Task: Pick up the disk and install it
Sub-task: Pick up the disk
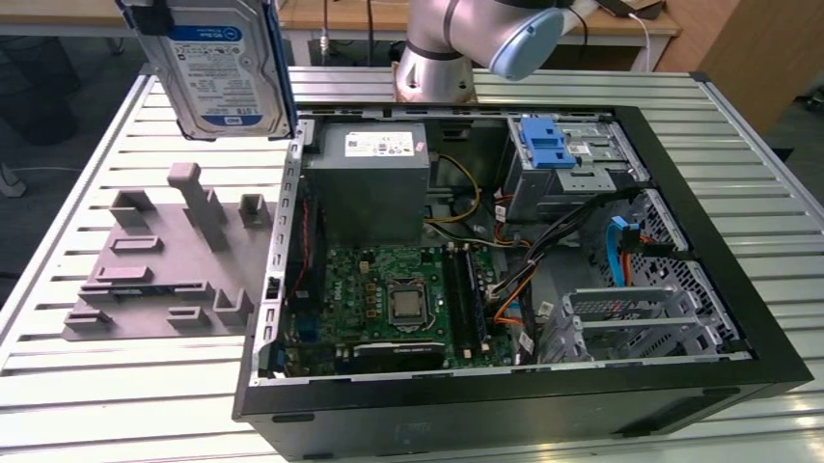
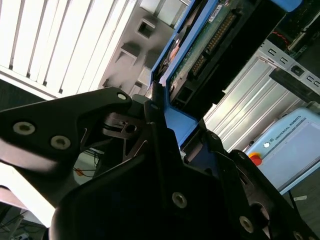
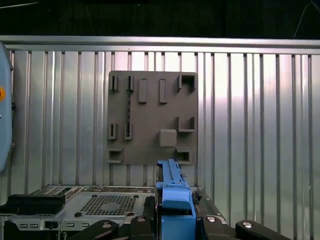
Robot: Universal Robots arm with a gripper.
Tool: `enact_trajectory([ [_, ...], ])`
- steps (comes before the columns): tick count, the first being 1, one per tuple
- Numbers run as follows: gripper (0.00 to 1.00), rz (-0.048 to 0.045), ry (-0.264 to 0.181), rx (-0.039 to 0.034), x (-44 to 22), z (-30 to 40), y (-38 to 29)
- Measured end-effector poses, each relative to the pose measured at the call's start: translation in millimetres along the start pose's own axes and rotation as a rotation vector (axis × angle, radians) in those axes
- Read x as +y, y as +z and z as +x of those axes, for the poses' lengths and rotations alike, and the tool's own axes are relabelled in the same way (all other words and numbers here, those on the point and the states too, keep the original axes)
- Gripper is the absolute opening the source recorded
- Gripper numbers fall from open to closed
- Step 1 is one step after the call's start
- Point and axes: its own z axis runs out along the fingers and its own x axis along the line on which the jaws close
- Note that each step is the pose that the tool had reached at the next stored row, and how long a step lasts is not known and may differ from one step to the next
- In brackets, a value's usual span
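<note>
The disk [image 1: 219,68], silver with a blue-and-white label and a blue frame, hangs upright high above the table at the exterior view's left, over the space between the grey fixture plate [image 1: 154,260] and the open computer case [image 1: 670,174]. My gripper [image 3: 176,216] is shut on its blue edge. In the first wrist view the blue frame [image 3: 172,182] rises between the black fingers [image 3: 145,222]. The second wrist view shows the gripper [image 2: 167,107] clamped on the disk [image 2: 210,35], whose green circuit board faces the camera.
Inside the case are a grey power supply box [image 1: 373,178], a motherboard [image 1: 399,299] and a drive bay with a blue latch [image 1: 547,145]. The arm's base [image 1: 438,58] stands behind the case. The slatted metal table [image 1: 77,386] carries everything.
</note>
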Motion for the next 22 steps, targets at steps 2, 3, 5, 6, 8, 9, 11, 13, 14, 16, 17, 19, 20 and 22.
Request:
enact_trajectory([
  [2, 0.36, 0.0, 0.0, -0.0001, -0.2, 2.8, 0.0],
  [3, 0.36, 0.0, 0.0, 0.0, -0.5, 3.6, -0.1],
  [5, 0.36, 0.0001, 0.0, -0.0001, -2.0, 4.6, -0.1],
  [6, 0.36, 0.0, 0.0, -0.0001, -3.0, 5.0, -0.1],
  [8, 0.36, -0.0002, 0.0, -0.0001, -5.6, 5.5, -0.2],
  [9, 0.36, -0.0003, 0.0, 0.0, -7.0, 5.7, -0.2],
  [11, 0.36, -0.0005, 0.0, 0.0, -9.9, 6.0, -0.3],
  [13, 0.36, -0.0006, 0.0, -0.0001, -12.8, 6.2, -0.3],
  [14, 0.36, -0.0007, 0.0, -0.0001, -14.2, 6.3, -0.4],
  [16, 0.36, -0.0011, 0.0, 0.0, -16.9, 6.4, -0.4],
  [17, 0.36, -0.0011, 0.0, 0.0, -18.2, 6.5, -0.5],
  [19, 0.36, -0.0013, 0.0, 0.0, -21.0, 6.6, -0.5],
  [20, 0.36, -0.0014, 0.0, 0.0, -22.5, 6.7, -0.6],
  [22, 0.36, -0.0015, 0.0, 0.0, -25.3, 6.7, -0.6],
])
